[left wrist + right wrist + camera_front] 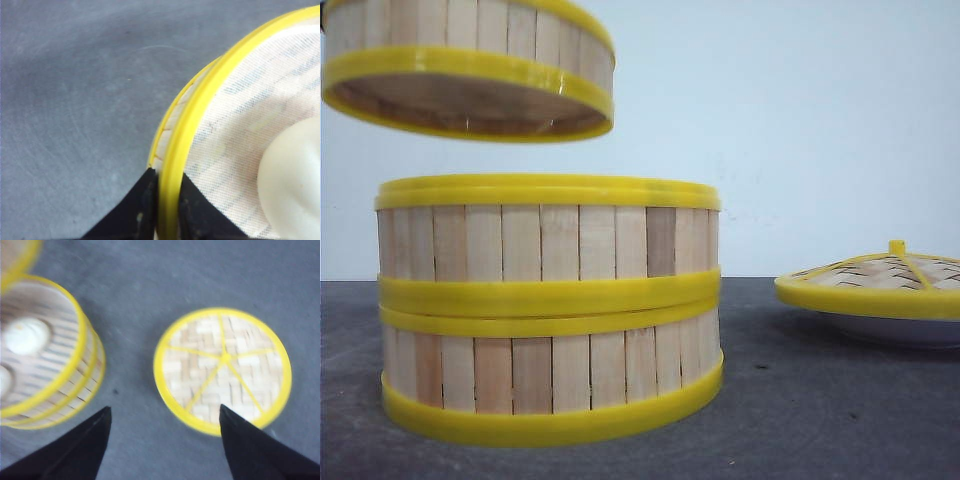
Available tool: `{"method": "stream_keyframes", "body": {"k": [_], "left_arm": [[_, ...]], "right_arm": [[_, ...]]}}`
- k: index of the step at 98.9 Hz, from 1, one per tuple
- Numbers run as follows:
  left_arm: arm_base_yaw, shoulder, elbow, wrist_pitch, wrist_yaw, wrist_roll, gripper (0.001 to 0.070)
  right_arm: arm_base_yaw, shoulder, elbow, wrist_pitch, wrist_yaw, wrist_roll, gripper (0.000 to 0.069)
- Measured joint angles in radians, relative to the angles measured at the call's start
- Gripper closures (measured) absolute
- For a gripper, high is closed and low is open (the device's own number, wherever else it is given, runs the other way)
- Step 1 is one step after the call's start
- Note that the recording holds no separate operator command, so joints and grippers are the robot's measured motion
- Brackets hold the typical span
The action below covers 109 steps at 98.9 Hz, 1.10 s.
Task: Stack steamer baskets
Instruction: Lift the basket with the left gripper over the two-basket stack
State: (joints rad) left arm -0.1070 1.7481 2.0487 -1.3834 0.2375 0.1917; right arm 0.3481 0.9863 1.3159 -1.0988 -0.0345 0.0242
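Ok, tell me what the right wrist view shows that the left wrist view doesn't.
Only the right wrist view shows the domed woven lid, the two-basket stack with white buns inside, and the open right gripper. Only the left wrist view shows the left gripper pinching the rim of the third basket, lined with mesh cloth. Both show the grey table.

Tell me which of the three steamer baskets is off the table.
The upper-left steamer basket, hanging above the stack with its rim pinched by the left gripper. The other two baskets sit stacked on the table.
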Motion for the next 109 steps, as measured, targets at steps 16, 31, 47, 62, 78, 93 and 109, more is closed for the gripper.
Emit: {"method": "stream_keyframes", "body": {"k": [16,31,47,62,78,93,109], "left_arm": [[-0.045,-0.109,-0.042,-0.011,0.000,-0.001,0.0688],[-0.092,-0.211,-0.196,0.045,-0.016,-0.005,0.0688],[-0.124,-0.303,-0.399,0.155,-0.025,-0.041,0.0688],[-0.169,-0.333,-0.506,0.211,-0.025,-0.071,0.0688],[-0.218,-0.325,-0.571,0.290,-0.025,-0.087,0.0688],[-0.245,-0.322,-0.588,0.358,-0.024,-0.106,0.0688],[-0.247,-0.309,-0.588,0.418,-0.021,-0.113,0.0688]], "right_arm": [[-0.075,-0.048,-0.100,0.008,-0.015,-0.026,0.0269],[-0.115,-0.096,-0.164,0.024,-0.047,-0.032,0.0269],[-0.128,-0.133,-0.176,0.033,-0.049,-0.043,0.0269],[-0.130,-0.152,-0.176,0.032,-0.051,-0.049,0.0269],[-0.130,-0.153,-0.176,0.032,-0.051,-0.052,0.0269],[-0.130,-0.153,-0.176,0.032,-0.051,-0.054,0.0269],[-0.130,-0.153,-0.176,0.032,-0.052,-0.054,0.0269]]}}
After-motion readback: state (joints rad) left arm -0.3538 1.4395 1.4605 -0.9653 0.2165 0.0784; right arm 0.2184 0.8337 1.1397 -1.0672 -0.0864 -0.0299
